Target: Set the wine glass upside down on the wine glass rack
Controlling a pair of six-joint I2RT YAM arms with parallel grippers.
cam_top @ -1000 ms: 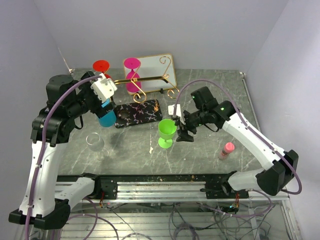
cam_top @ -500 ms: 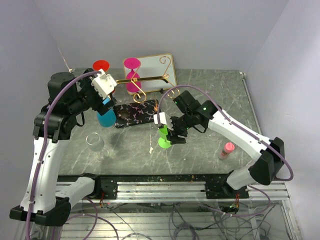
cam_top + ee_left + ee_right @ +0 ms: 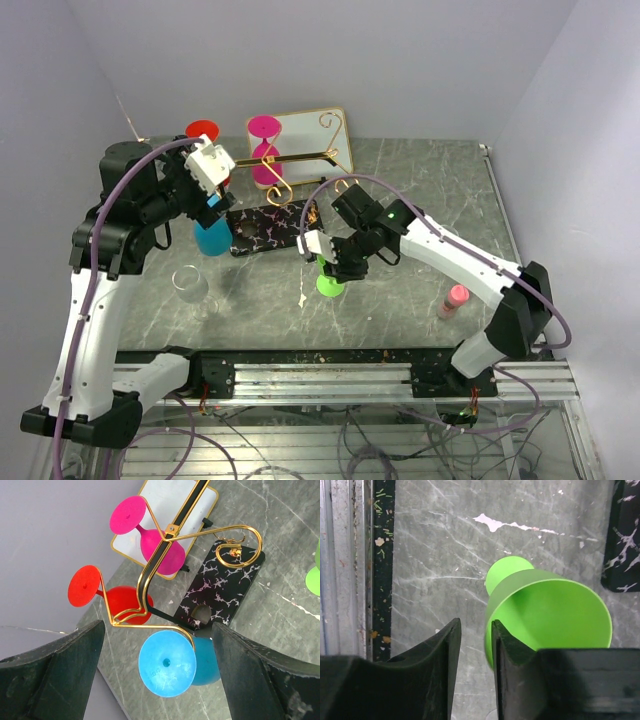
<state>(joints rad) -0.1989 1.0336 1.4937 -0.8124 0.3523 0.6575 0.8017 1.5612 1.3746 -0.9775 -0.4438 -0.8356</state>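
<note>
The gold wire rack stands on its black marbled slab. A pink glass and a red glass hang upside down on it. A blue glass hangs upside down at the left end of the rack. My left gripper is open, with its fingers wide on either side of the blue glass's foot and not touching it. A green wine glass stands upright on the table. My right gripper is over its rim, one finger inside the bowl and one outside, with a narrow gap.
A gold-rimmed white tray leans behind the rack. A clear glass stands at the front left. A pink bottle stands at the right. A white smear marks the table near the green glass.
My right arm has swung left and come down over the green glass's rim. My left gripper has barely shifted by the blue glass.
</note>
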